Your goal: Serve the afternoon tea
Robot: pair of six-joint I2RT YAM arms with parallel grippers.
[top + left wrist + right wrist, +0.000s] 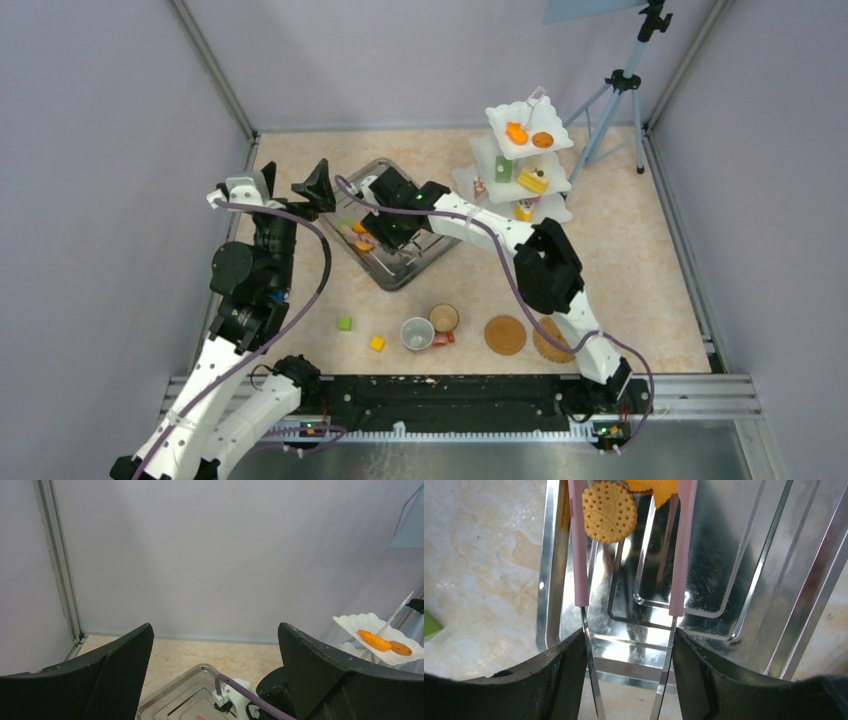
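Note:
The white three-tier stand (525, 160) at the back right carries orange rounds (517, 133), a yellow wedge (533, 181) and a green bit. My right gripper (385, 228) is over the steel tray (425, 262), part open, holding the pink tongs (580, 555); both tong arms run between my fingers (564, 665). A round orange biscuit (609, 511) lies between the tong tips, with another orange piece (656, 486) beside it. My left gripper (293, 185) is open and empty above the tray's far left corner (200, 672). Two cups (417, 333) and two woven mats (505, 335) sit near the front.
A green cube (345, 323) and a yellow cube (377, 344) lie left of the cups. A tripod (615, 95) stands at the back right. Walls enclose the table on three sides. In the left wrist view the stand's top tier (350, 625) is at the right.

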